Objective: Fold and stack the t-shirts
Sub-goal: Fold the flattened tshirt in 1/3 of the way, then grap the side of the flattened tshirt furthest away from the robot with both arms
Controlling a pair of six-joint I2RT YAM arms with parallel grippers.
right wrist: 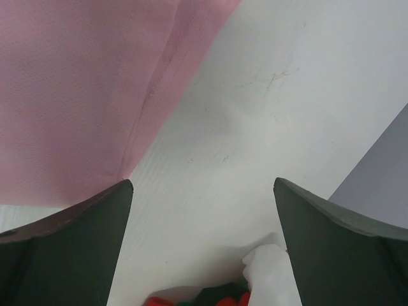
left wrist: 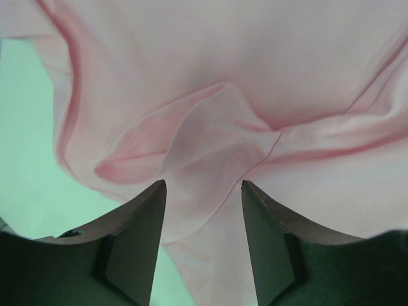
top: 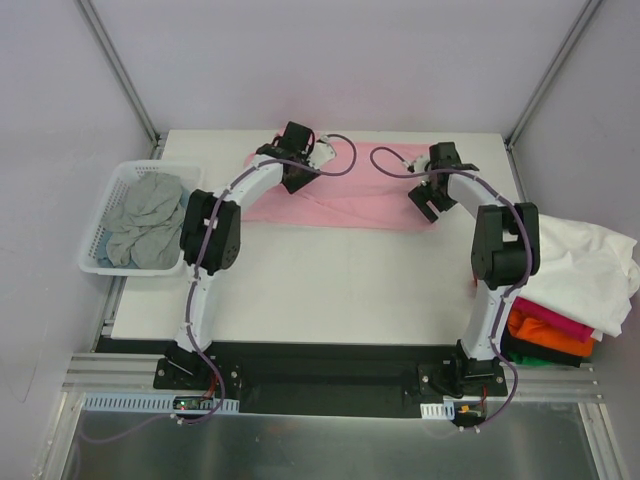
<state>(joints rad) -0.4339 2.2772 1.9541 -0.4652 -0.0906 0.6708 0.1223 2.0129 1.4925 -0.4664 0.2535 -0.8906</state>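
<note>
A light pink t-shirt (top: 345, 195) lies flattened across the far part of the table. My left gripper (top: 296, 178) is over its left part, and my right gripper (top: 428, 202) is at its right edge. In the left wrist view the left gripper (left wrist: 203, 183) is open, its fingers straddling a raised fold of the pink cloth (left wrist: 210, 127). In the right wrist view the right gripper (right wrist: 203, 182) is wide open over bare table, with the pink shirt's edge (right wrist: 83, 95) by its left finger. A grey t-shirt (top: 145, 220) is crumpled in the basket.
A white lattice basket (top: 95, 250) stands at the table's left edge. At the right edge is a pile with a white shirt (top: 580, 260) over magenta (top: 555, 318), orange (top: 545, 340) and black cloth. The white table (top: 330, 290) reaches to the black bar at the arm bases.
</note>
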